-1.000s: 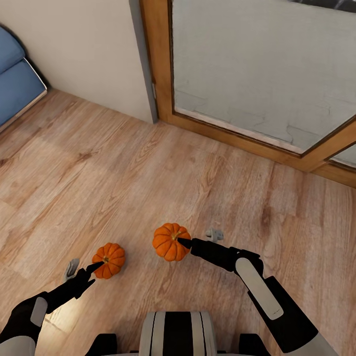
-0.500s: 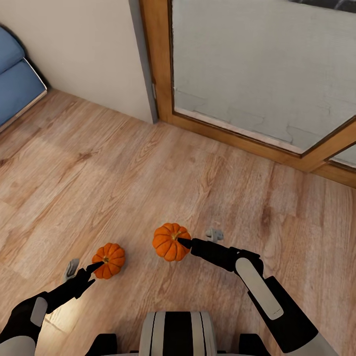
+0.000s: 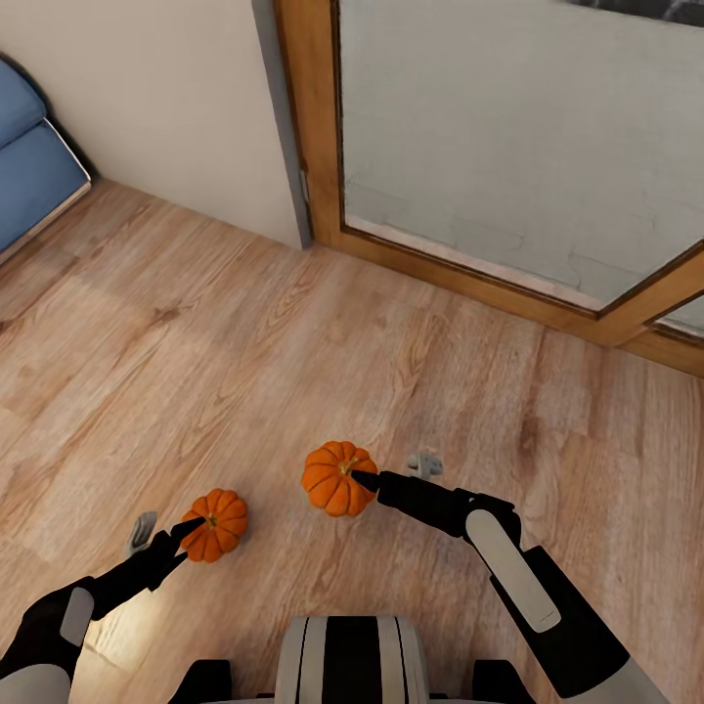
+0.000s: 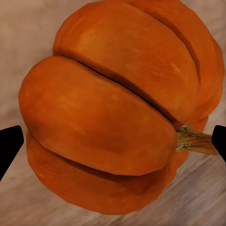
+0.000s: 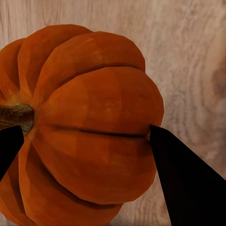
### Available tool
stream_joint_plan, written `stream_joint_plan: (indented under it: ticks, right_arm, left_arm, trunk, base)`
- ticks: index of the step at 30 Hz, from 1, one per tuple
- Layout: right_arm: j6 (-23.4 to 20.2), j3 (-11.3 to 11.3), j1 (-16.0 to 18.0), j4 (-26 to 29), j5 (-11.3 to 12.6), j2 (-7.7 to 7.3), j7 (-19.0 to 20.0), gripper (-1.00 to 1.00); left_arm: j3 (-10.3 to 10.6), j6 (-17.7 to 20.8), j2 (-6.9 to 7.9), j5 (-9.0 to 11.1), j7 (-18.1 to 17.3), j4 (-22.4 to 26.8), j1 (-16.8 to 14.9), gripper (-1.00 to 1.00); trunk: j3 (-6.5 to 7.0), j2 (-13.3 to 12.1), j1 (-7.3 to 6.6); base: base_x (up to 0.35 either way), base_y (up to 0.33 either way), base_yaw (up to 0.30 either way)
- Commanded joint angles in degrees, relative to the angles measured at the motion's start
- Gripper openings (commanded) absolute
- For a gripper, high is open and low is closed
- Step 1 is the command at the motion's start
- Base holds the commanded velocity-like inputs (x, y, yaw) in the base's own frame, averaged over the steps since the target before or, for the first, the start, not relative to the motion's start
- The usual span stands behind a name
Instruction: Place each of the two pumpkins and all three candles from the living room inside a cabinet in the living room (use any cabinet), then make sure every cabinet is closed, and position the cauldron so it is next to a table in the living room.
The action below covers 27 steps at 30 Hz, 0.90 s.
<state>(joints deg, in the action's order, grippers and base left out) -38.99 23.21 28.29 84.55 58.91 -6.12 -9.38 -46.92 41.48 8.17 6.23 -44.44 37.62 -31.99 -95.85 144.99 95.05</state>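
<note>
Of two round orange ribbed pumpkins, the bigger hangs above the brown wooden floor and the smaller sits on it, near the wood-framed glass door. The left gripper has its jaws open around the smaller pumpkin. The right gripper squeezes the bigger pumpkin.

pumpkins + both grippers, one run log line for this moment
left gripper: open around left pumpkin | right gripper: shut on right pumpkin | below: wood floor
</note>
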Motion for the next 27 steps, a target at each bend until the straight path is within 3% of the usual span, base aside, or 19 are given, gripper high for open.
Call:
stream_joint_plan:
  ticks: [1, 13, 14, 27]
  right_arm:
    - [0.0, 0.0, 0.0, 0.0, 0.2, -0.01, 0.2, -1.0]
    - [0.0, -0.1, 0.0, 0.0, 0.1, -0.03, 0.2, -1.0]
    - [0.0, -0.1, 0.0, 0.0, 0.1, -0.03, 0.2, -1.0]
    - [0.0, 0.0, 0.0, 0.0, 0.1, -0.03, 0.2, -1.0]
  left_arm:
    - [0.0, 0.0, 0.0, 0.0, 0.0, 0.0, 0.0, 1.0]
    - [0.0, 0.0, 0.0, -0.1, 0.1, 0.0, 0.0, 1.0]
    - [0.1, 0.0, 0.0, -0.1, 0.1, 0.0, 0.1, -1.0]
    - [0.0, 0.0, 0.0, -0.1, 0.1, 0.0, 0.1, -1.0]
  trunk:
    - [0.0, 0.0, 0.0]
    - [0.0, 0.0, 0.0]
    - [0.0, 0.0, 0.0]
    - [0.0, 0.0, 0.0]
  base:
    - [0.002, 0.0, 0.0]
    - [0.0, 0.0, 0.0]
    - [0.0, 0.0, 0.0]
    - [0.0, 0.0, 0.0]
